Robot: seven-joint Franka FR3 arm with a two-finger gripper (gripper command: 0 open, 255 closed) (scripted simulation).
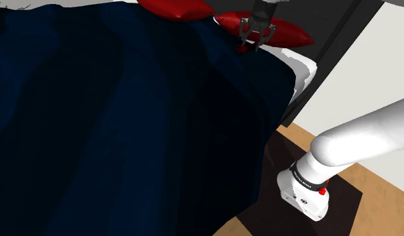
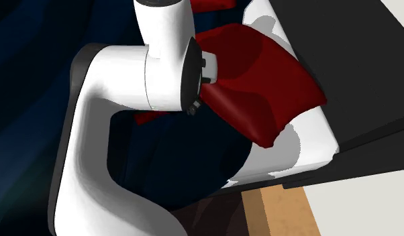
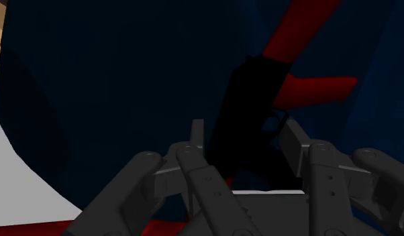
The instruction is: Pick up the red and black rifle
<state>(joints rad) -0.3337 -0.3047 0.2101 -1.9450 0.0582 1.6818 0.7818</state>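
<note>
Working over a bed (image 1: 303, 72) with a white edge, draped almost wholly in a dark blue blanket (image 1: 127, 141), above a wooden floor (image 2: 281, 211). Reaching a white arm (image 1: 365, 137) from the shoulder view's lower right up and left, toward the head of the bed and two red pillows (image 1: 288, 32). Holding the gripper (image 1: 254, 41) low over the blanket, pointed down, just in front of the nearer pillow. In the wrist view, straddling the rifle (image 3: 251, 114) with the fingers (image 3: 196, 137) spread apart: black body between them, red parts running on beyond the fingertips, all of it flat on the blanket near the pillows. No plain contact between fingers and rifle; seemingly a sliver of blanket on either side, so not gripped yet. Judged to be the very end of the approach, on the brink of the grasp: lined up, low, not closed. Next, most likely, calls for closing squarely on the black middle section, then lifting straight up. Worth minding two things, by guess only: soft bedding apt to give under the fingertips, and a long shape apt to tip if caught away from its balance point.
</note>
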